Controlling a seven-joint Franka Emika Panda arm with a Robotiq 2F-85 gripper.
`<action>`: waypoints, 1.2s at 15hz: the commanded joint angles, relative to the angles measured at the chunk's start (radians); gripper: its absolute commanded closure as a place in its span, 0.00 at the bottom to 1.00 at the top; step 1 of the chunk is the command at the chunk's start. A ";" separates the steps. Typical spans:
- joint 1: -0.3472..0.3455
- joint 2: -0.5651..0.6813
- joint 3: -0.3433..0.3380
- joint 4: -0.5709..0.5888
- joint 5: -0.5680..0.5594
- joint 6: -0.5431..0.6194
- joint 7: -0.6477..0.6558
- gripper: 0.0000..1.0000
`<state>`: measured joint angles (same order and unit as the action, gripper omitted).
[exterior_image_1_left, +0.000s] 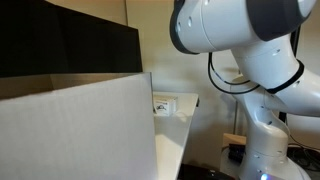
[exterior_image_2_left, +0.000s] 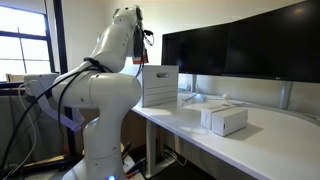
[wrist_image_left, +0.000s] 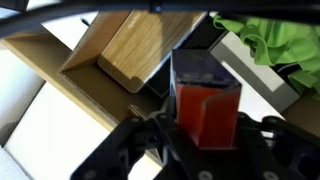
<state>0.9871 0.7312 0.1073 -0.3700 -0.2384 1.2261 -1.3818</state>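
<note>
In the wrist view my gripper (wrist_image_left: 205, 135) is shut on a red box with a dark blue top (wrist_image_left: 205, 105), held between the two black fingers. Beneath it lie a wooden block (wrist_image_left: 135, 50) and a white box holding a green cloth (wrist_image_left: 270, 40). In an exterior view the gripper (exterior_image_2_left: 138, 52) is raised high above the near end of the white table (exterior_image_2_left: 250, 150), over an upright white box (exterior_image_2_left: 160, 85). The held box can be made out there. In an exterior view only the arm (exterior_image_1_left: 250, 40) shows.
A low white box (exterior_image_2_left: 224, 120) lies on the table. Dark monitors (exterior_image_2_left: 240, 45) stand along the back edge. A large white box (exterior_image_1_left: 75, 130) fills the foreground, with a monitor (exterior_image_1_left: 70, 40) behind it. Cables hang beside the arm.
</note>
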 joint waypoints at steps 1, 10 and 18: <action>0.072 -0.083 -0.035 -0.047 -0.011 -0.067 0.103 0.86; 0.153 -0.255 -0.149 -0.056 -0.165 -0.336 0.204 0.86; 0.107 -0.360 -0.160 -0.050 -0.233 -0.451 0.249 0.86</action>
<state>1.1213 0.4196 -0.0570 -0.3695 -0.4521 0.7837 -1.1709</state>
